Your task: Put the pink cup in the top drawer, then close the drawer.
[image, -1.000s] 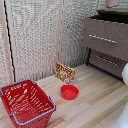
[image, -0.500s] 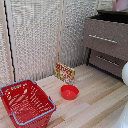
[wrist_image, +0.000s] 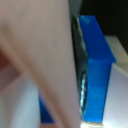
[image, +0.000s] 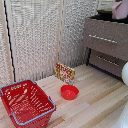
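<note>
The pink recepticle shows at the top of the exterior view's right, just above the dark interior of the storage unit's highest section, which stands pulled out. In the wrist view the cup's pale pink wall fills most of the picture, with a blue fingertip pressed against it. My gripper is shut on the cup; its second finger is hidden behind the cup. The fingers cannot be made out in the exterior view.
A lower drawer of the grey-brown chest sits further back than the top one. A red bowl, a small patterned box and a red plastic basket stand on the wooden floor. A white arm part bulges in at the exterior view's right.
</note>
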